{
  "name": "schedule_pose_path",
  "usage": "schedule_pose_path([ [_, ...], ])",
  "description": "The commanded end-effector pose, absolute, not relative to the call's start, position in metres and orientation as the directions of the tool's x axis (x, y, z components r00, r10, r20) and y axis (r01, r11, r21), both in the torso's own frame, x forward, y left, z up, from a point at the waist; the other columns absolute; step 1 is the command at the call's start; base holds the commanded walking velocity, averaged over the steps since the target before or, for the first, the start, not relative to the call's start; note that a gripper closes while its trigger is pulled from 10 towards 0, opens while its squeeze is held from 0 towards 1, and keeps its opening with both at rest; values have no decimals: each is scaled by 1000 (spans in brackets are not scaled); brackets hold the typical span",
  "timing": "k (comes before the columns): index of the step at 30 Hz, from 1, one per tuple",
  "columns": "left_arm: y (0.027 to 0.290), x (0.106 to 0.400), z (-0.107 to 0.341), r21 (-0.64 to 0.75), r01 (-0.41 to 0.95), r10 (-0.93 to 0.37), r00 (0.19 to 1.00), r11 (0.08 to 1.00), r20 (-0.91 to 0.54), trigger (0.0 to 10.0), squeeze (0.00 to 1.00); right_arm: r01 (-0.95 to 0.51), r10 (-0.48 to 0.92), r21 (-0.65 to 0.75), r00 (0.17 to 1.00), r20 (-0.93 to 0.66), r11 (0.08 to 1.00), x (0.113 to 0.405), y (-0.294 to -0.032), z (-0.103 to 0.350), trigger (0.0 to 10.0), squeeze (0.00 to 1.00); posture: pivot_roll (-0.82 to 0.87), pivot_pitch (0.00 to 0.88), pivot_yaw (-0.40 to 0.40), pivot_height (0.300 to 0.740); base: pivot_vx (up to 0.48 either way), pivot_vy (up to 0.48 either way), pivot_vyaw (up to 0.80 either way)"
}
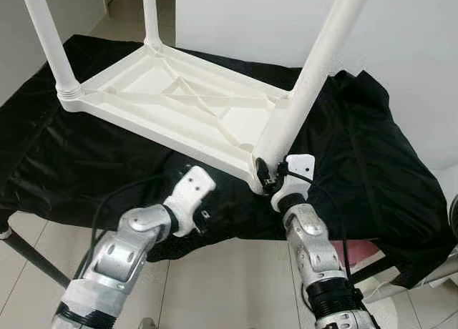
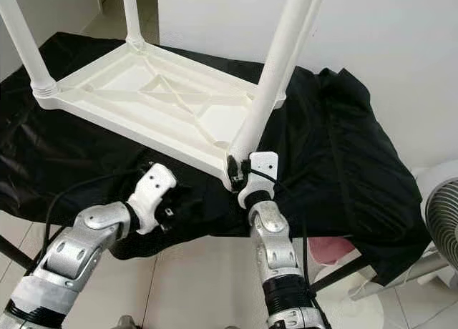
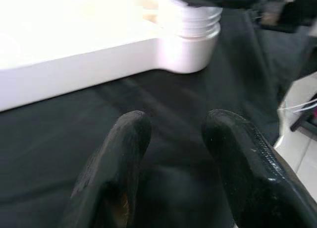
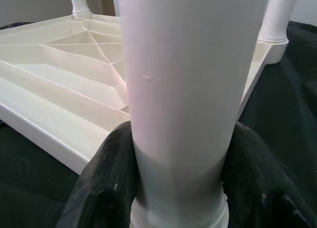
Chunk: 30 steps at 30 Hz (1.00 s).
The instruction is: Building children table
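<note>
seating the near-corner leg [image 1: 304,86] appears the step in hand: right gripper [image 4: 173,188] clamps its base on the inverted white tabletop [image 1: 143,82] atop black cloth [image 1: 358,164]. left gripper [image 3: 173,153] is down at the cloth, parted, empty. next likely twisting the leg home.

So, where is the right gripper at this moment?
The right gripper is closed around the base of the nearest white leg, at the near right corner of the upturned table top on the black cloth.
</note>
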<state>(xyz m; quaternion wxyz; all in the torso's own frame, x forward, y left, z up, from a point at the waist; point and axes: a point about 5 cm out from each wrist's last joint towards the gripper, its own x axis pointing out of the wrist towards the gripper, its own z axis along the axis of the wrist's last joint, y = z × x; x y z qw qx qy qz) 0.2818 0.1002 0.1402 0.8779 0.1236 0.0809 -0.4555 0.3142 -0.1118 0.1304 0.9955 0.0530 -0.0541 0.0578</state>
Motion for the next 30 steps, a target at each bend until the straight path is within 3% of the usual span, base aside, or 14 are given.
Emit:
schedule_pose_path([
  [1, 95, 287, 145, 179, 786, -753, 619, 592, -223, 10000, 0, -55, 50, 94, 997, 63, 994, 311, -120, 120, 10000, 0, 13, 27, -119, 740, 0, 0, 0],
  [6, 90, 287, 148, 181, 792, -765, 610, 582, -207, 10000, 0, -64, 58, 80, 996, 73, 995, 310, -118, 122, 10000, 0, 11, 30, -113, 740, 0, 0, 0],
  [7, 84, 286, 150, 186, 804, -779, 594, 565, -203, 10000, 0, -79, 71, 83, 993, 94, 993, 311, -118, 124, 10000, 1000, 11, 35, -97, 740, 0, 0, 0],
  [14, 79, 284, 153, 188, 813, -792, 580, 550, -192, 10000, 0, -112, 100, 92, 986, 132, 989, 311, -118, 130, 10000, 1000, 18, 45, -91, 740, 0, 0, 0],
  [15, 77, 283, 153, 189, 812, -792, 582, 552, -186, 10000, 0, -136, 119, 115, 982, 145, 984, 311, -120, 133, 10000, 259, 18, 44, -93, 740, 0, 0, 0],
  [16, 77, 282, 153, 194, 812, -793, 581, 550, -186, 10000, 0, -150, 130, 126, 979, 156, 981, 312, -122, 135, 10000, 0, 19, 44, -98, 740, 0, 0, 0],
  [30, 77, 281, 155, 203, 809, -793, 585, 552, -173, 10000, 0, -259, 245, 73, 956, 160, 963, 315, -133, 137, 10000, 0, 34, 31, -99, 740, 0, 0, 0],
])
